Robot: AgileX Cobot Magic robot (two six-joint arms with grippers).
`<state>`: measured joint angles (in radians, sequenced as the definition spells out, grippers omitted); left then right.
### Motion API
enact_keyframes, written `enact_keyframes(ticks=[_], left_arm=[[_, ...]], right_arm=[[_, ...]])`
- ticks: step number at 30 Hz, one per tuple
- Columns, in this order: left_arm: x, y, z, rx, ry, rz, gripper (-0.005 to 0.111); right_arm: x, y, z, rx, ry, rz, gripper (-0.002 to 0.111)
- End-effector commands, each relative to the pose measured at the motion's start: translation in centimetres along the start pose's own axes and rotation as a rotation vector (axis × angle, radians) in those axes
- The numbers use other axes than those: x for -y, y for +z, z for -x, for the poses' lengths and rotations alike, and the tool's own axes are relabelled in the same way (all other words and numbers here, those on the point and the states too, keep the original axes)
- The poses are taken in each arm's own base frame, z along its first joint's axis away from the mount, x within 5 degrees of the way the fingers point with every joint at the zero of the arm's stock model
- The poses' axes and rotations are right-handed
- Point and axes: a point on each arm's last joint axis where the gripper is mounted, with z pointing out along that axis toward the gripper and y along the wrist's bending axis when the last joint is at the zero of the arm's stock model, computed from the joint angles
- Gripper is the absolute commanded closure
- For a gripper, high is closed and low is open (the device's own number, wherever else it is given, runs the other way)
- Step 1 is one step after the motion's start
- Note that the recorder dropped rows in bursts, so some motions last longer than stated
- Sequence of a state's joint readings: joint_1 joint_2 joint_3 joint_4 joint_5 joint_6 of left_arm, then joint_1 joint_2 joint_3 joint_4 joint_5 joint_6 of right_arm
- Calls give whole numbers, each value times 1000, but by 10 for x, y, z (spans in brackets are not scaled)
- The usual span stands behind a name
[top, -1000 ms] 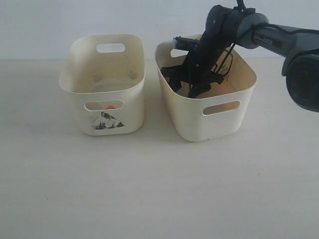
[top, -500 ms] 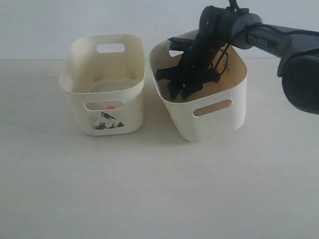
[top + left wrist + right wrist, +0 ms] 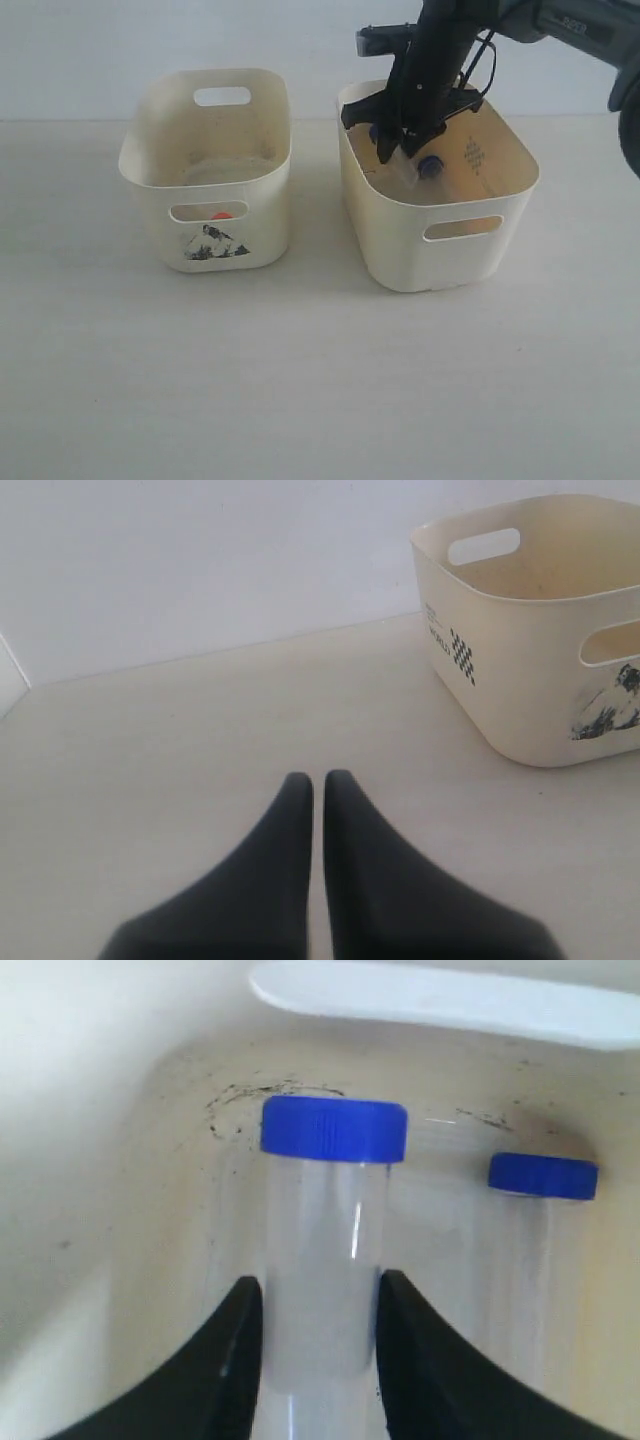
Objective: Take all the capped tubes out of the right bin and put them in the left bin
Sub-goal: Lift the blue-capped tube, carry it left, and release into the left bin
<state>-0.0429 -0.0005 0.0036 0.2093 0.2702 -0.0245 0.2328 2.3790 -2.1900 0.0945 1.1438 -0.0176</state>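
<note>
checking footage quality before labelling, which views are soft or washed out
Exterior view: flat bright light, faint shadows, slightly soft overall. Left wrist view: left pincer dark and featureless, left bin crisper. Right wrist view: gripped tube sharp, second tube hazier.

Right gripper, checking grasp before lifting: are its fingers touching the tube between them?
Touching. The right wrist view shows both fingers pressed against the sides of the blue-capped tube, no gap.
</note>
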Motion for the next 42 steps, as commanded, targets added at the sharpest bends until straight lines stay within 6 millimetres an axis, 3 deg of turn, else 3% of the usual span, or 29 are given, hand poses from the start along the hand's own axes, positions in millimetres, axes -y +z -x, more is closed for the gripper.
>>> enact_keyframes(ticks=[1,5,8,13,16,24,26,31,32,34,35,38,42], left_arm=[[0,0,2,12,-17,-2,102],[0,0,2,12,-17,-2,102],[0,0,2,12,-17,-2,102],[0,0,2,12,-17,-2,102],[0,0,2,12,-17,-2,102],[0,0,2,12,-17,-2,102],[0,0,2,12,-17,-2,102],[0,0,2,12,-17,-2,102],[0,0,2,12,-17,-2,102],[0,0,2,12,-17,-2,102],[0,0,2,12,-17,-2,102],[0,0,2,12,-17,-2,102],[0,0,2,12,-17,-2,102]], right_arm=[[0,-40,1,32,-31,-23,108],[-4,-108,2,146,-45,-37,108],[-22,-137,0,207,-52,129,108],[-58,-164,-2,302,-211,506,108],[-71,-167,-1,350,-303,613,108],[-105,-149,6,456,-432,586,106],[-111,-142,6,452,-441,585,96],[-114,-135,8,448,-433,581,47],[-114,-135,7,438,-426,580,49],[-113,-135,6,424,-415,566,71],[-110,-134,6,414,-432,529,110],[-99,-133,3,360,-412,404,108],[-65,-141,-4,228,-228,45,109]])
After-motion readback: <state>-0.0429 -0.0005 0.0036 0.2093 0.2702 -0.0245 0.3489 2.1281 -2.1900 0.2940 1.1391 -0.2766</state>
